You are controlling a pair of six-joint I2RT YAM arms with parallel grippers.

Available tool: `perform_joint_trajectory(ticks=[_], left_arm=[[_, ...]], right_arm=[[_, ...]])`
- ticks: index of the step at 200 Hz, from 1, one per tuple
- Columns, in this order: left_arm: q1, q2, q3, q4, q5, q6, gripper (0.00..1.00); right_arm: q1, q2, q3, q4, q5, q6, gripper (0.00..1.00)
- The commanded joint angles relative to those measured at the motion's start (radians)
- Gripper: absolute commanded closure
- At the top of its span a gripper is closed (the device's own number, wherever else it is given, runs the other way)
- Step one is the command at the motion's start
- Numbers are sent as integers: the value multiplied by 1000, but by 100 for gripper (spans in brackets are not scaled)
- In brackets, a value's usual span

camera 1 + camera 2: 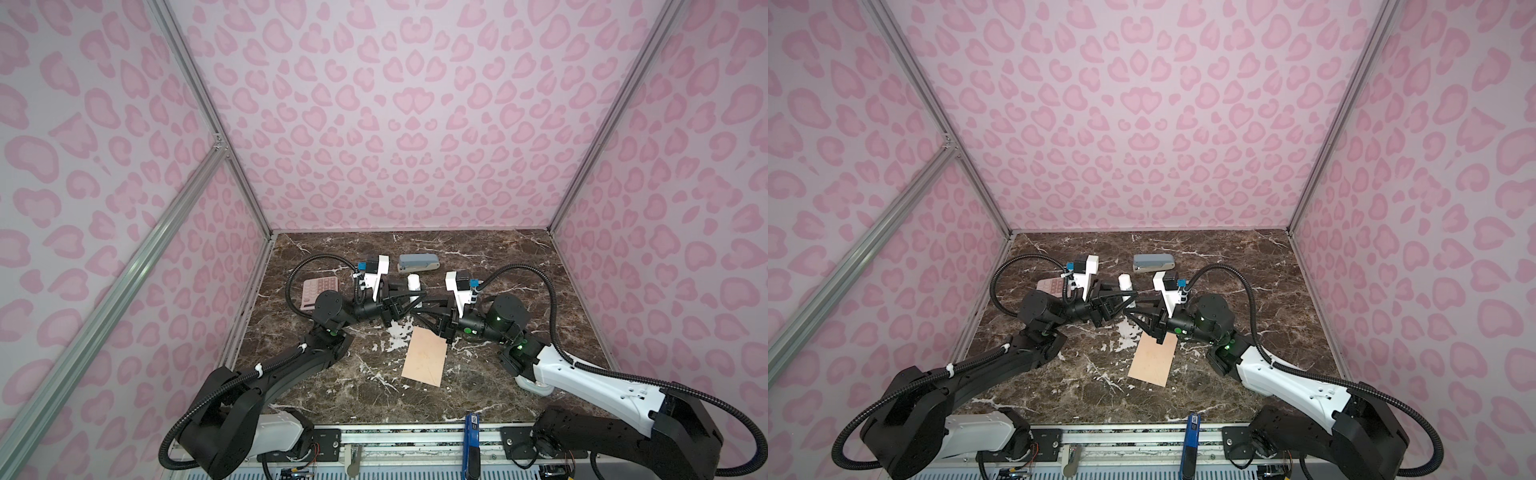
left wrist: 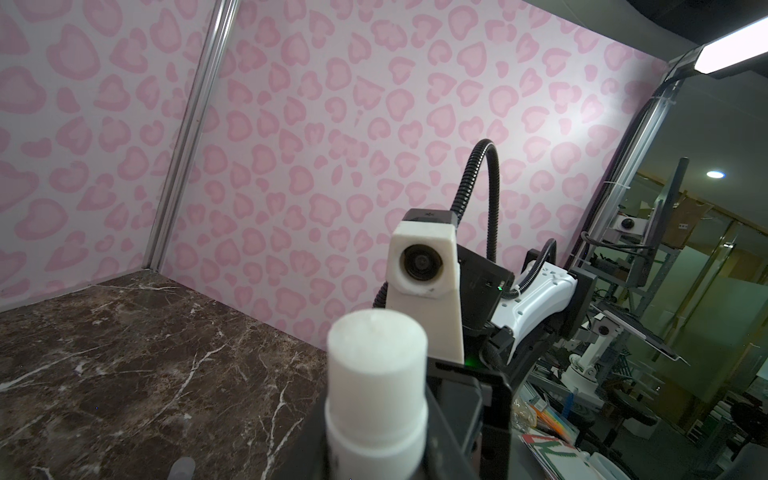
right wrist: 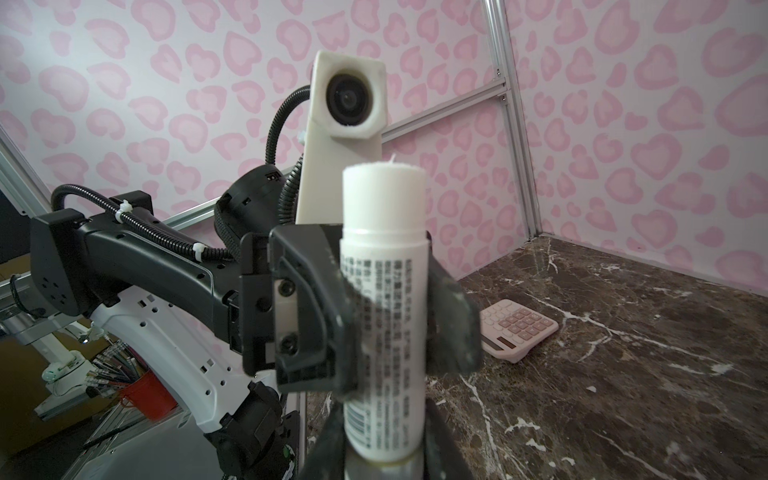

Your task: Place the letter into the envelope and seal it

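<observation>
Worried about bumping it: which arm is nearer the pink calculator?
Left. In both top views the left arm hides a near corner of the calculator; the right arm sits to the right of the glue stick.

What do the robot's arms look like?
The left arm is mostly black; the right arm has a white shell between black joints. Ribbed black cables loop off both, with white camera blocks and tiny green lights. The left tool and right tool are black and wedge-shaped.
</observation>
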Motion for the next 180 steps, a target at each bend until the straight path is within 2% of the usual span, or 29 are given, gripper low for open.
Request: perform_joint_trajectory(ticks=[1, 58, 81, 112, 151, 180], left_arm=[[-1, 1, 5, 52, 0, 0, 96], [-4, -19, -11, 3, -43, 39, 96], [-16, -52, -9, -97, -84, 106, 96], [-53, -111, -5, -247, -199, 211, 96], [-94, -157, 0, -335, -302, 274, 96], [-121, -172, -17, -321, -370, 279, 96]], right_arm=[[0, -2, 0, 26, 1, -15, 77], [0, -17, 21, -44, 63, -43, 81], [10, -31, 42, -129, 133, -94, 83], [36, -37, 71, -210, 222, -167, 83], [98, -43, 109, -300, 410, -269, 85], [151, -50, 133, -338, 565, -342, 85]])
